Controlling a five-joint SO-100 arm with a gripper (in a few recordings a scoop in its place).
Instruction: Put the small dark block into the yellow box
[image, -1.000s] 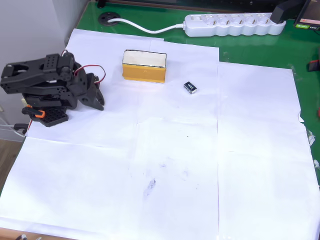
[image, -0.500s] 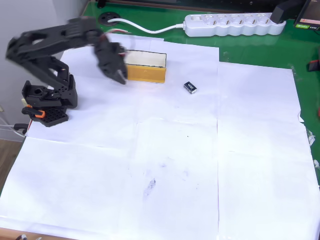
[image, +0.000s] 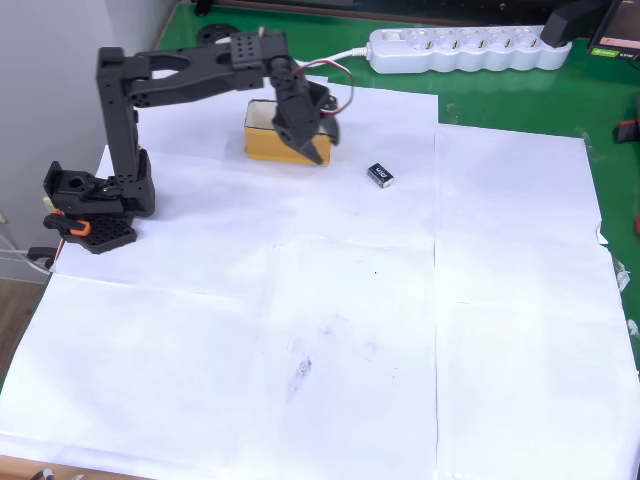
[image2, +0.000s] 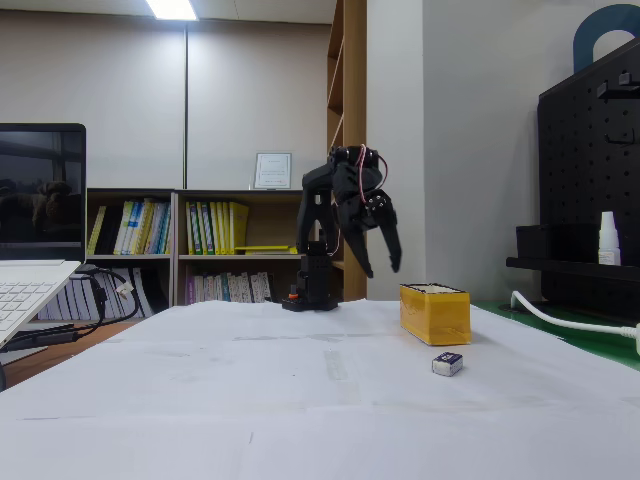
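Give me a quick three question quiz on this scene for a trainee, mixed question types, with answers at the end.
1. True or false: the block lies inside the box.
2. In the fixed view, the gripper is: A) resting on the paper, B) raised in the air, C) clamped on the block.
3. Fill in: in the overhead view the block lies to the ____ of the box.

Key: 1 false, it lies on the white paper outside the box. 2 B. 3 right.
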